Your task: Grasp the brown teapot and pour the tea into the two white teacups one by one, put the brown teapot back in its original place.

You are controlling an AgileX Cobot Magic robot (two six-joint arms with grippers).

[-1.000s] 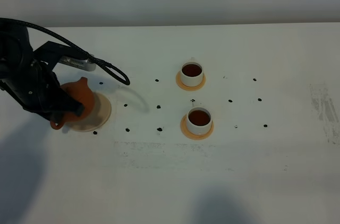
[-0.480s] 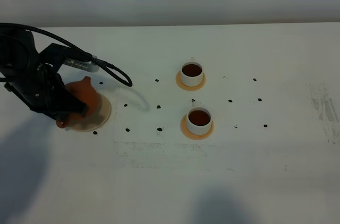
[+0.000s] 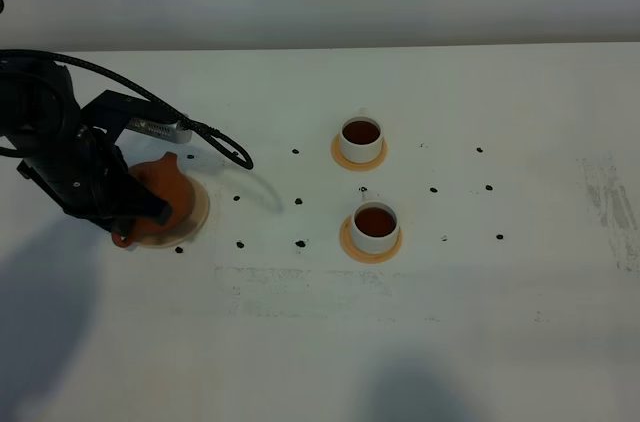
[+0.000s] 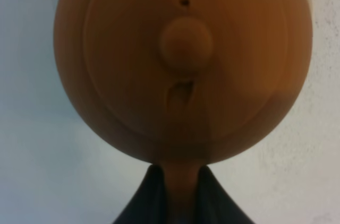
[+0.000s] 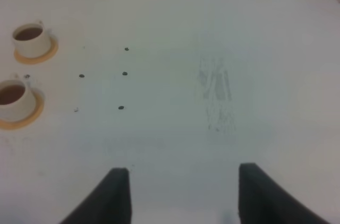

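Both white teacups (image 3: 361,138) (image 3: 375,226) held dark tea; the left gripper (image 4: 179,181) clenched the brown teapot (image 3: 160,197) by its handle over the beige coaster (image 3: 196,210); only release remained.

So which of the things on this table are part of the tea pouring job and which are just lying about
Part of the job:
- teapot, held by the left hand
- far cup and near cup, both holding tea
- big beige coaster

Just there:
- two small orange coasters
- black dots
- right hand, open and idle
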